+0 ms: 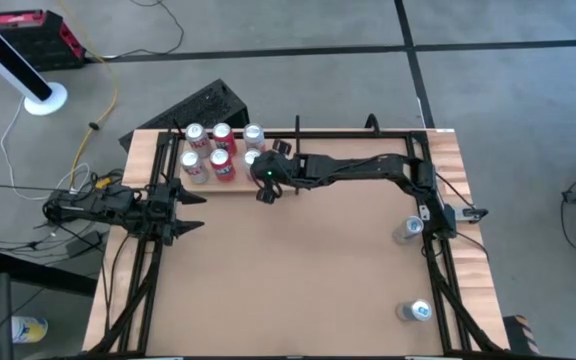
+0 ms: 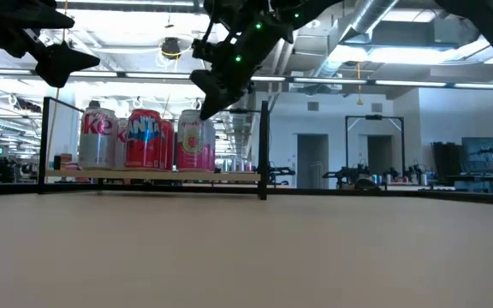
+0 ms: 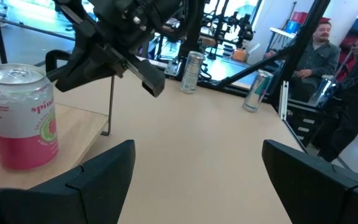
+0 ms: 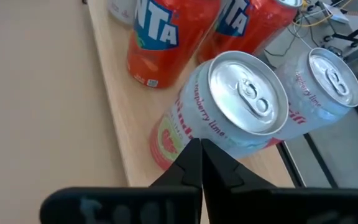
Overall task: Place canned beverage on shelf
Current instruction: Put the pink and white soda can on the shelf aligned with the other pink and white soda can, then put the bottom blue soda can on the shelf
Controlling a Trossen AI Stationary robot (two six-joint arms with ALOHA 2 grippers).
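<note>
The shelf (image 1: pixel 218 184) is a pale wood plank at the table's far left, with a thin black upright (image 2: pixel 264 150) at its right end. Several cans stand upright on it, among them red ones (image 2: pixel 144 137) and a pink and white can (image 4: pixel 219 102) at the near right corner, also in the left wrist view (image 3: pixel 20 118). My right gripper (image 4: pixel 199 146) is shut and hangs just above and in front of the pink can's top (image 2: pixel 202 107). My left gripper (image 3: pixel 197 186) is open and empty at the table's left edge (image 1: pixel 190 208). My right gripper's shut fingertips (image 4: pixel 194 155) stand by the pink can's upper side, below its rim (image 4: pixel 229 140), slanting down from the table's near right. I cannot tell whether they touch it. The can stands upright on the shelf.
Two silver cans stand on the brown tabletop near its right edge (image 1: pixel 406 230) (image 1: pixel 415 312); they also show in the left wrist view (image 3: pixel 191 71) (image 3: pixel 257 90). A black frame rail (image 1: pixel 368 133) runs along the far edge. A person (image 3: pixel 316 50) sits beyond the table.
</note>
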